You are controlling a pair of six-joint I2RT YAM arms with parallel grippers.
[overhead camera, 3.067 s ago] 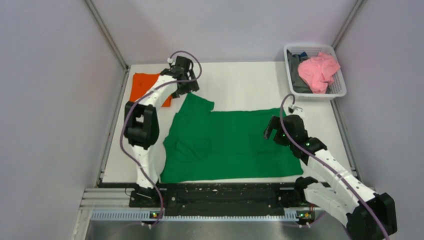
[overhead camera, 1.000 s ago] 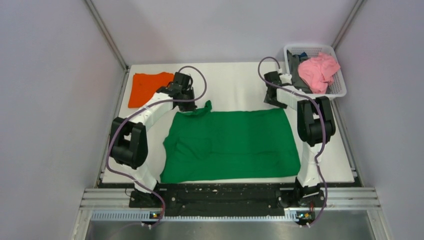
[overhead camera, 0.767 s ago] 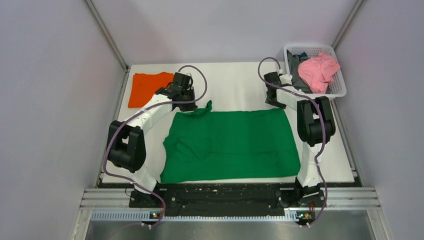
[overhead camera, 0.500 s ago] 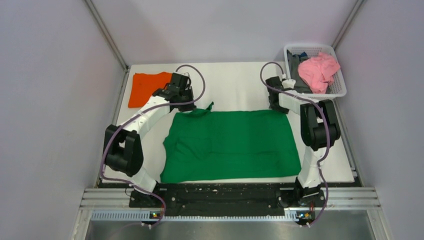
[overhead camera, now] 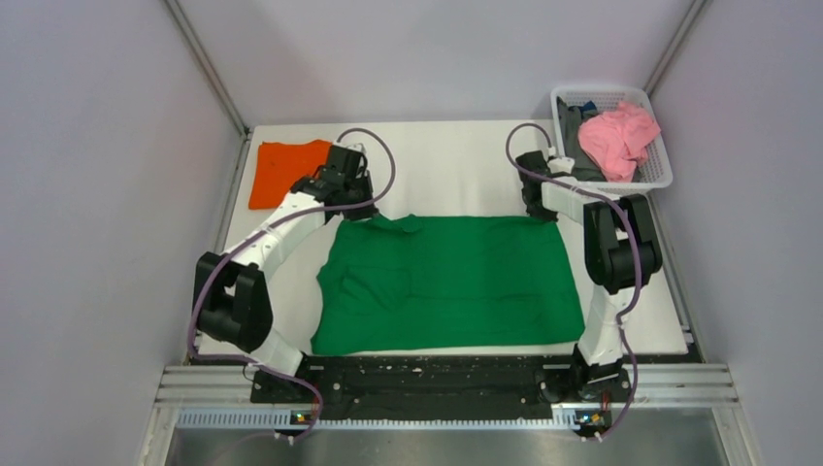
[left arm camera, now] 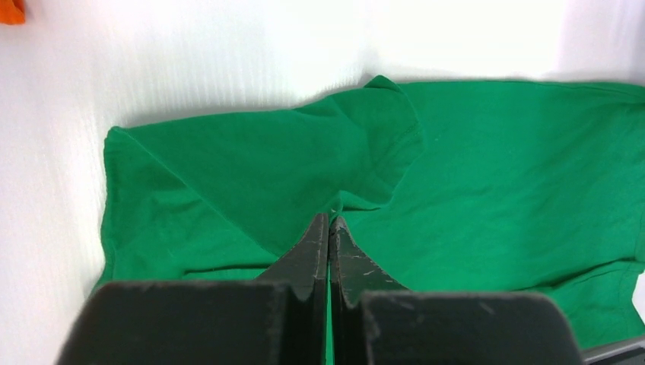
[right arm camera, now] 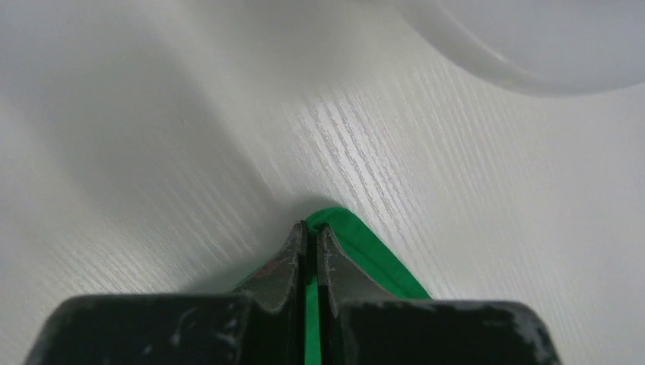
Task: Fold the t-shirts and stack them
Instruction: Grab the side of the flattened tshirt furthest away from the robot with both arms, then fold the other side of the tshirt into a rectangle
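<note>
The large green t-shirt lies spread across the middle of the table, its left sleeve folded inward. The orange t-shirt lies flat at the back left; only a corner of this orange t-shirt shows in the left wrist view. My left gripper is at the shirt's far left corner, and the left gripper is shut with puckered green t-shirt cloth at its tips. At the far right corner my right gripper is down; the right gripper is shut on the green t-shirt hem.
A white basket stands at the back right with a pink cloth and dark clothes in it; the basket rim shows close above the right gripper. Grey walls enclose the table on three sides.
The right gripper has closed on the shirt's far right corner. The raised green sleeve by the left gripper is still held up at the gripper's tips.
</note>
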